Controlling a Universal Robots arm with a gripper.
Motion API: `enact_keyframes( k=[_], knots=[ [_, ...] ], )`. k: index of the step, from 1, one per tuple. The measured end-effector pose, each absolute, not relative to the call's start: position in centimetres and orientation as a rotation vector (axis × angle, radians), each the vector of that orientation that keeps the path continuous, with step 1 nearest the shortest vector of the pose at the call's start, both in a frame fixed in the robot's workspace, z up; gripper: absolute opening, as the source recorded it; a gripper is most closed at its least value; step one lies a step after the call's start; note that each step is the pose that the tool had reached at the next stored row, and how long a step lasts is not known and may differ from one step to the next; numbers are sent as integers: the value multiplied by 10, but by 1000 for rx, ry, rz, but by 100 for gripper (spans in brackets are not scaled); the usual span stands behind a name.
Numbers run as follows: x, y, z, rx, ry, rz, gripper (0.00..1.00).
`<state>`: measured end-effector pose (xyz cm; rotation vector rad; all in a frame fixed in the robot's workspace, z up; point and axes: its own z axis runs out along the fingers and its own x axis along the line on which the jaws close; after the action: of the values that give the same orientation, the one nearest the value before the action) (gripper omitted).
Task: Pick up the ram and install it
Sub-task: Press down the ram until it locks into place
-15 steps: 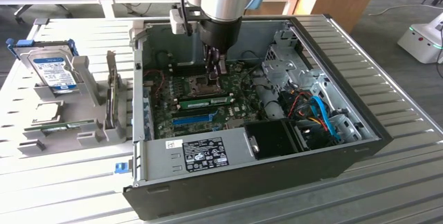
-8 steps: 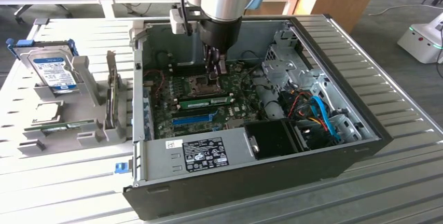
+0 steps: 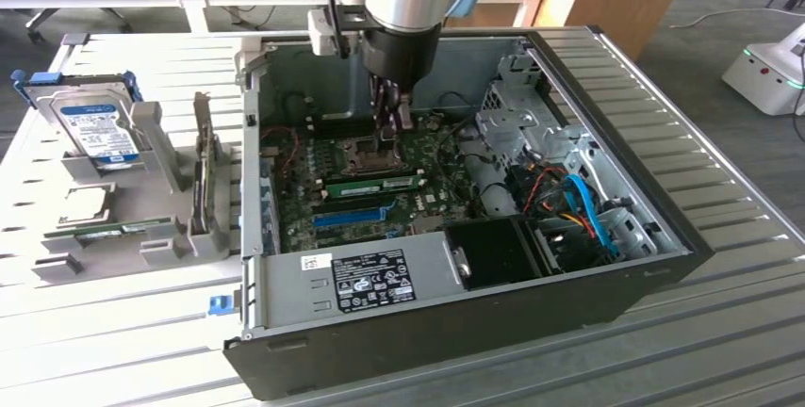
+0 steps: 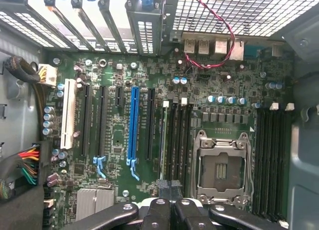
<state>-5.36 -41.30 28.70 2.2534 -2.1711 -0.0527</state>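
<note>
One green ram [image 3: 377,184] sits on edge in a slot on the motherboard inside the open computer case [image 3: 654,266]. In the wrist view this ram [image 4: 162,140] appears as a thin strip in the slot beside the black empty slots. My gripper [image 3: 398,124] hangs inside the case above the board, near the processor socket and apart from the ram. The black fingers [image 4: 162,190] are pressed together, and nothing shows between them; the gripper [image 4: 170,186] is shut. A second ram [image 3: 123,230] lies in the grey holder outside the case, on the exterior view's left.
A silver hard drive [image 3: 101,129] with a blue label stands in the grey holder [image 3: 170,252]. A long blue slot [image 4: 132,125] and the open processor socket [image 4: 219,165] flank the ram slots. Blue and orange cables [image 3: 582,209] and a black fan box [image 3: 497,252] fill the case's near corner.
</note>
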Motion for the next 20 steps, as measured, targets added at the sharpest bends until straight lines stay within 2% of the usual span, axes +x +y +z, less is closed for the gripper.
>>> enact_keyframes(
  k=[20],
  knots=[
    [-54, -413, 306, 2253, -2171, -53, 11]
  ],
)
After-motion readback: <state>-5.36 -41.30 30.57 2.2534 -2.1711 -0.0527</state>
